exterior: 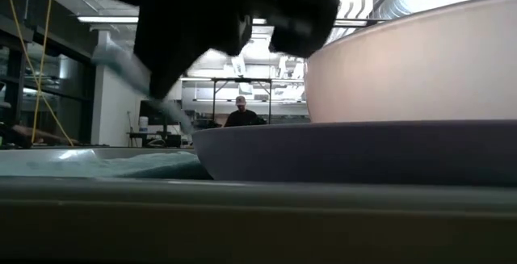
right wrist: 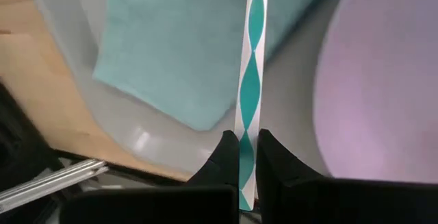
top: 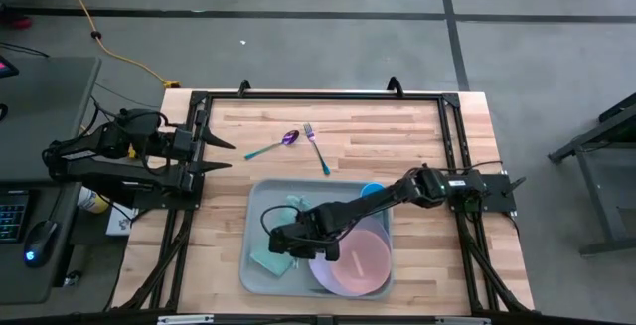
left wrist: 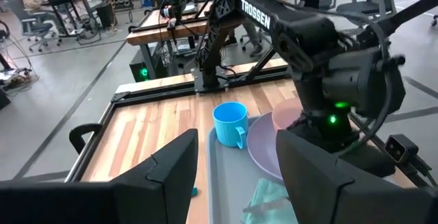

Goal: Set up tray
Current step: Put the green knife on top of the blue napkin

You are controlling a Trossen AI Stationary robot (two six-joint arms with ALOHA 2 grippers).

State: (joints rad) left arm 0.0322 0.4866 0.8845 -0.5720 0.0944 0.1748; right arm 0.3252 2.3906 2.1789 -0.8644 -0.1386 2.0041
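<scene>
One tray (top: 256, 265), pale grey-green, rectangular with rounded corners, lies on the near middle of the tabletop (top: 417, 156); its long axis runs across the tabletop, left to right.

Contents of tray:
- One lavender plate (top: 343, 283), carrying one pink bowl (top: 360, 255).
- One blue mug (left wrist: 230, 122), at the far right corner, touching the plate's rim.
- One teal cloth (right wrist: 178, 53), at the left end.
- One flat utensil handle (right wrist: 250, 80), white with a teal wavy pattern, pinched between the closed fingers of the right gripper (right wrist: 248, 145) above the cloth; which utensil it belongs to cannot be told.

On bare tabletop beyond the tray:
- One spoon (top: 272, 145), purple bowl, teal handle.
- One fork (top: 316, 146), teal handle, just beside the spoon.

Arms: two. Left gripper (top: 221, 155) rests at the tabletop's left edge, fingers spread wide, holding nothing.

Legible writing: "TROSSEN" on the right arm (left wrist: 287, 25).

More than one person (exterior: 242, 112) shows in the room behind.
</scene>
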